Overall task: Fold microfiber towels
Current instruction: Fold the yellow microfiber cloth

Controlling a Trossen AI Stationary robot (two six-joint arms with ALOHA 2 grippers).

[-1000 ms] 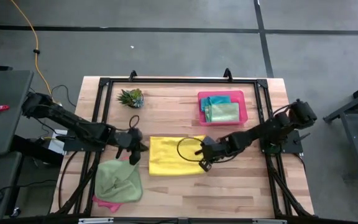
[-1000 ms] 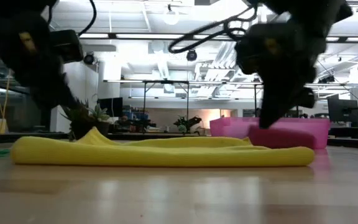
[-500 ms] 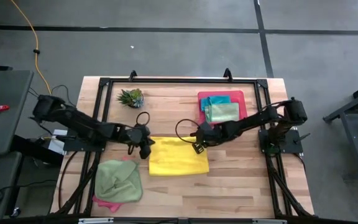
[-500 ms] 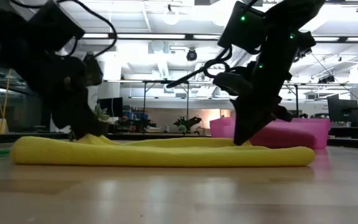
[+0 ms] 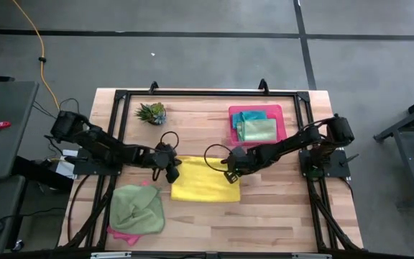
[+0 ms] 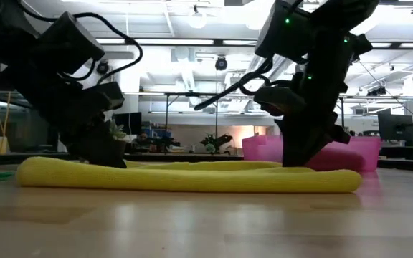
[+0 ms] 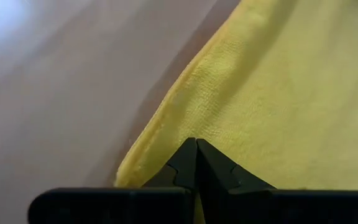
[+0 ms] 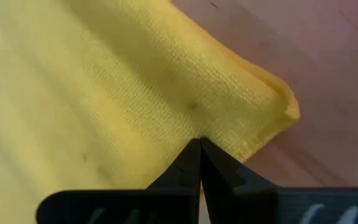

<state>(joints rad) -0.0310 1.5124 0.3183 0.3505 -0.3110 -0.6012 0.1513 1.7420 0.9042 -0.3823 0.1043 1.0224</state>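
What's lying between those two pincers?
The yellow towel: the left pincer and right pincer sit on its far corners, shown from above.

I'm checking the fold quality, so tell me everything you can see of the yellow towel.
The yellow towel is a soft, fuzzy cloth lying folded flat in a neat rectangle on the wooden table, mid-table. The low view shows stacked layers with a rounded edge. The left end effector is shut on its far left corner, and the right end effector is shut on its far right corner. Nothing else touches it.
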